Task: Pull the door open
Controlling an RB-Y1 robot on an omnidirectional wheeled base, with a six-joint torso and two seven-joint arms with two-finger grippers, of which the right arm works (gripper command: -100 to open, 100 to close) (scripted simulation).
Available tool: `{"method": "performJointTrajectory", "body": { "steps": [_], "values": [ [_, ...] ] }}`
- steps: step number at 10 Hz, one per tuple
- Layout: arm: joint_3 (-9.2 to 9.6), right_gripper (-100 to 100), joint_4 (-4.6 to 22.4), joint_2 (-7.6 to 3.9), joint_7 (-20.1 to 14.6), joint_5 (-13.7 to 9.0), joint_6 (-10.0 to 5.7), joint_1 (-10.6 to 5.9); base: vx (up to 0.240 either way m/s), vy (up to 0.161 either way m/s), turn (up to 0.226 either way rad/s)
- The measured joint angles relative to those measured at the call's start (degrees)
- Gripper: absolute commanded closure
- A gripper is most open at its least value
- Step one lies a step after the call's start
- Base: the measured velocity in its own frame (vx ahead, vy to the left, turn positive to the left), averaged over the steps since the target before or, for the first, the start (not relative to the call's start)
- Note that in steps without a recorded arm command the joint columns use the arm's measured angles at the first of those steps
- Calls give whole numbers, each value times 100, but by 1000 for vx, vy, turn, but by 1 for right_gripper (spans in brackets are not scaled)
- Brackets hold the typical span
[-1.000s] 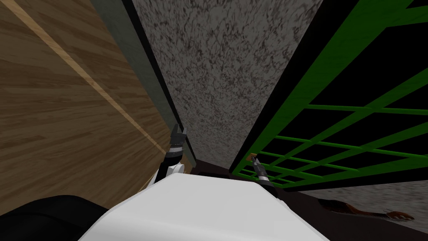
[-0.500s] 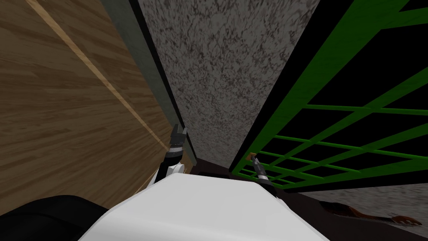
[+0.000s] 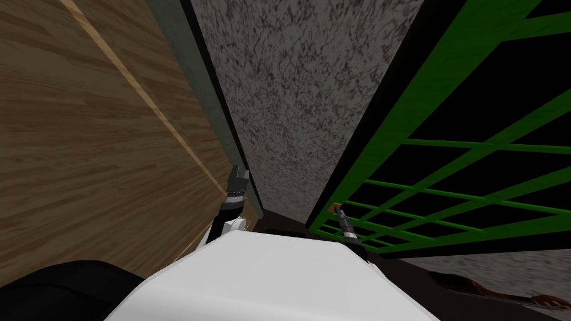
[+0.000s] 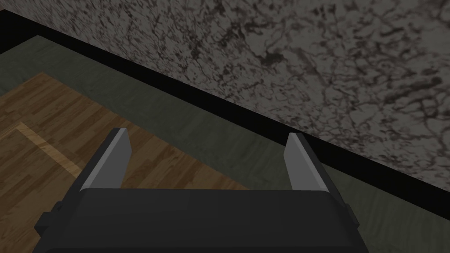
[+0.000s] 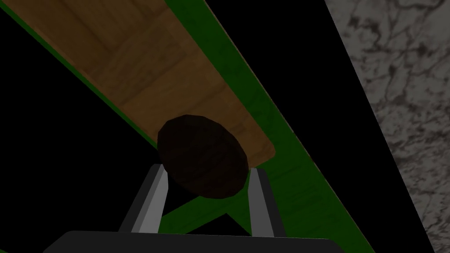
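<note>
**Robot's head view swings slightly within a second**

The robot's head camera has moved, so the whole scene has swung. The pale stripe (image 3: pixel 150 106) on the wood-plank surface (image 3: pixel 72 156) now starts further right at the top. The far end of the green lattice door (image 3: pixel 446 145) has shifted slightly left. The brown object (image 3: pixel 535 299) has slid towards the lower right corner.

**Floor: mottled grey, one dark object on it**

Grey floor (image 3: pixel 301 111), dark-veined, narrowing toward me. Left edge: a black line, then a grey-green strip (image 3: pixel 198 83), then wood planking (image 3: pixel 83 156) with one pale stripe; cannot tell whether the planking is floor or wall. Right edge: green lattice door (image 3: pixel 426 95) along it. Near right corner: dark brown object (image 3: pixel 485 290) lying on the grey, shape unclear.
</note>
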Motion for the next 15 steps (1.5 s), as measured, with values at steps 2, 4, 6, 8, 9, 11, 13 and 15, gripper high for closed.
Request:
{"method": "performJointTrajectory", "body": {
  "steps": [2,4,6,8,9,11,13,15],
  "values": [
    [38,100,21,0,-261,-81,4,-28,-43,-20,59],
    [87,100,13,-2,-551,-183,33,-45,-37,-19,38],
    [124,100,1,3,-806,-263,57,-56,-27,-14,38],
    [176,100,10,-5,-1112,-388,76,-75,-40,-22,53],
    [193,100,-20,3,-1240,-421,97,-70,-37,-17,53],
    [232,100,29,-8,-1505,-502,97,-112,-29,-15,31],
    [288,100,13,-5,-1811,-632,132,-126,-43,-22,61],
    [329,100,98,-16,-2100,-726,116,-185,-34,-18,40]
  ]
}}
